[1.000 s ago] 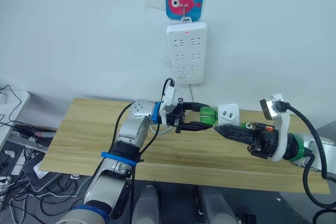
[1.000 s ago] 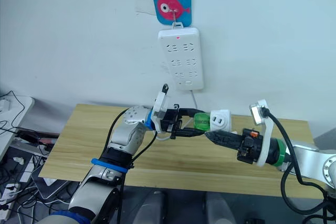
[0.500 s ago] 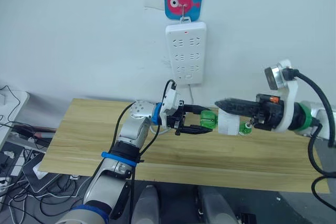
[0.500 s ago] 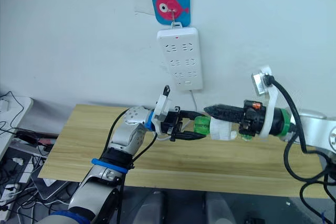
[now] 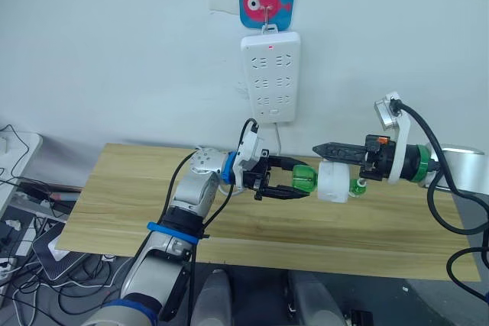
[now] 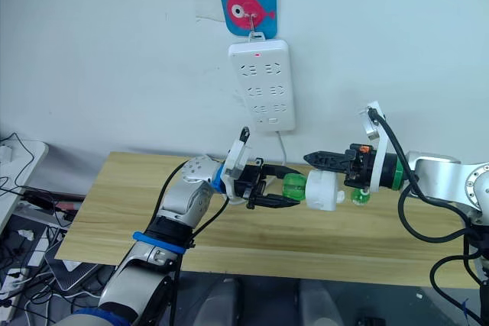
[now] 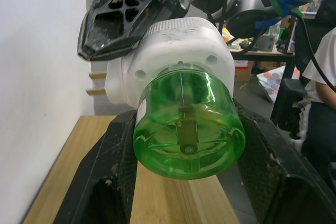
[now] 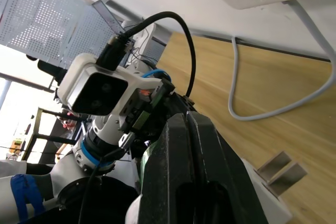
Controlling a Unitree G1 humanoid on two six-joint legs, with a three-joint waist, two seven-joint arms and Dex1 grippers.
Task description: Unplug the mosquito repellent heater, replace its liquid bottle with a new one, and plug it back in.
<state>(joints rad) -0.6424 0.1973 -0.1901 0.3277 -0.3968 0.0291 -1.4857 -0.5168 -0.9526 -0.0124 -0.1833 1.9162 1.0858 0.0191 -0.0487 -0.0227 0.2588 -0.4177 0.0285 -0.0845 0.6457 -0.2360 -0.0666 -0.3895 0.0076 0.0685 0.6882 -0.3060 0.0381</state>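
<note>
- The left gripper [image 5: 294, 183] has its jaws closed on the green liquid bottle [image 5: 303, 179]; the right gripper [image 5: 325, 148] has its jaws together, lying along the top of the mosquito repellent heater [image 5: 334, 182], though I cannot tell whether they actually grip it.
- The heater is off the power strip [image 5: 271, 75] and held in the air over the table [image 5: 137, 188], bottle and body joined between the two arms.
- Unplugging looks done. Whether this bottle is the old or new one is unclear; a second green bottle [image 5: 357, 186] sits just behind. Plugging back in remains.
- Against a second ago, the right arm has moved level across the heater towards the wall, and its prongs no longer face the head camera.
</note>
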